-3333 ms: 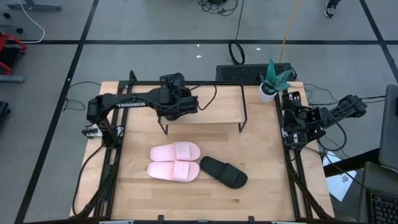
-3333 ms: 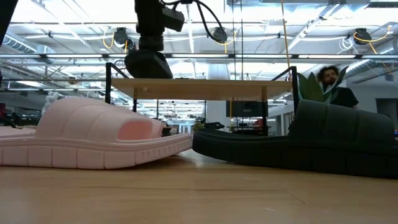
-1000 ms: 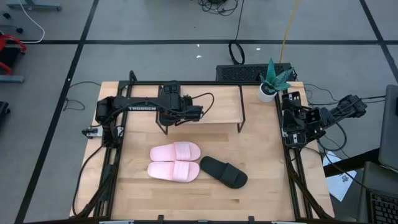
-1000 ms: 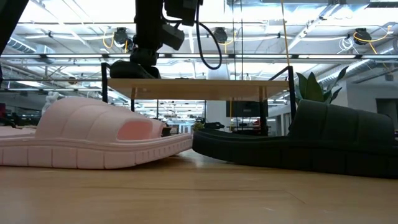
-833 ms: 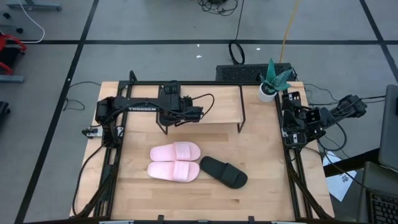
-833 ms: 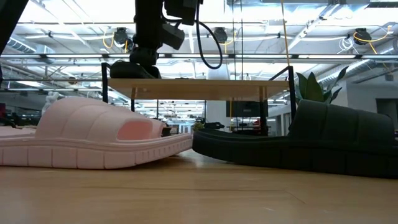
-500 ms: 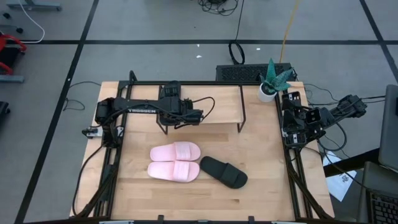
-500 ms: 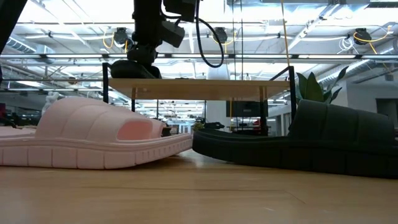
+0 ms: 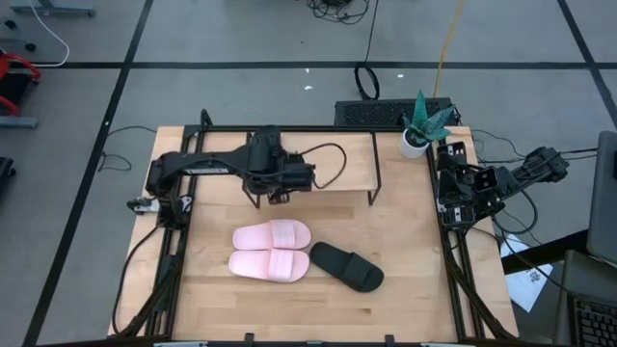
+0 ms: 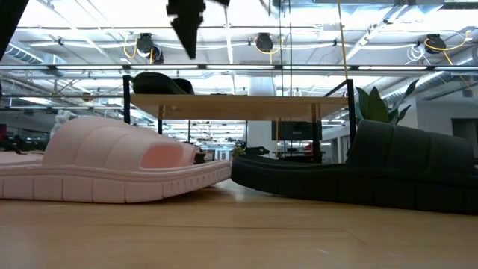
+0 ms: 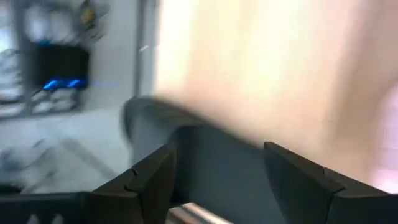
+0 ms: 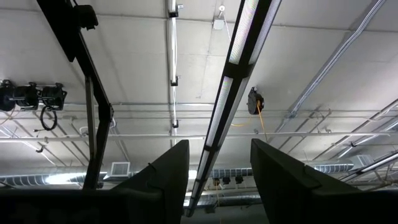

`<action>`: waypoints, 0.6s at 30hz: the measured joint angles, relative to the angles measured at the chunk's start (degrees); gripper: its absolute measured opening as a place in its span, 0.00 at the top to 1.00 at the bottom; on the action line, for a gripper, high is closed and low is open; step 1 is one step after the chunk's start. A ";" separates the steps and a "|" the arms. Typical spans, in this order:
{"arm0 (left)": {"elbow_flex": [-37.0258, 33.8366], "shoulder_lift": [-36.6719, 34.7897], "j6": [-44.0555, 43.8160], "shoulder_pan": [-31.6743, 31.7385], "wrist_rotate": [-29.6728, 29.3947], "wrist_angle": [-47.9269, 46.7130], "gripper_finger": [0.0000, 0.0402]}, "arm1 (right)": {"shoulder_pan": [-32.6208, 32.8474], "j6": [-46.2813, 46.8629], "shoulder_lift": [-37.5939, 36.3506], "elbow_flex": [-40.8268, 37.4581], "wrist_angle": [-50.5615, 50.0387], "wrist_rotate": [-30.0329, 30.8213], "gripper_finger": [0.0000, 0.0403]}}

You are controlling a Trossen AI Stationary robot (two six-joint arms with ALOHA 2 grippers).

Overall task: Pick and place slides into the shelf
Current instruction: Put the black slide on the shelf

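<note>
A black slide lies on the left end of the shelf's wooden top, resting on its sole. My left gripper hangs open above it, clear of it; in the left wrist view the slide shows blurred beyond the open gripper. In the high view the arm hides part of that slide. Two pale pink slides and another black slide lie on the table in front of the shelf. My right gripper is open and points up at the ceiling, parked at the table's right edge.
A small potted plant stands at the shelf's far right corner. The right arm is folded by the table's right edge. Bare tabletop lies to the right of the slides and near the front edge.
My left gripper has let go of the black slide and moved level from the shelf's left end toward the table's front. The slide has stayed lying on the shelf top.
</note>
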 joint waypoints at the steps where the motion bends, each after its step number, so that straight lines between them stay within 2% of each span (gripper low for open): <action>1: 1.08 -0.01 0.95 -0.94 1.66 0.00 0.39 | -0.01 0.01 0.00 0.00 0.00 0.02 0.60; 9: 3.30 -0.03 18.75 -10.22 6.35 3.00 0.39 | -0.01 0.03 0.00 0.00 0.02 0.02 0.60; 14: 3.30 -0.02 23.38 -12.06 19.23 14.56 0.39 | -0.01 0.06 0.00 0.00 0.02 0.02 0.60; 18: 3.30 -0.02 18.21 -10.42 29.51 19.20 0.39 | -0.01 1.36 0.00 0.00 0.00 0.02 0.60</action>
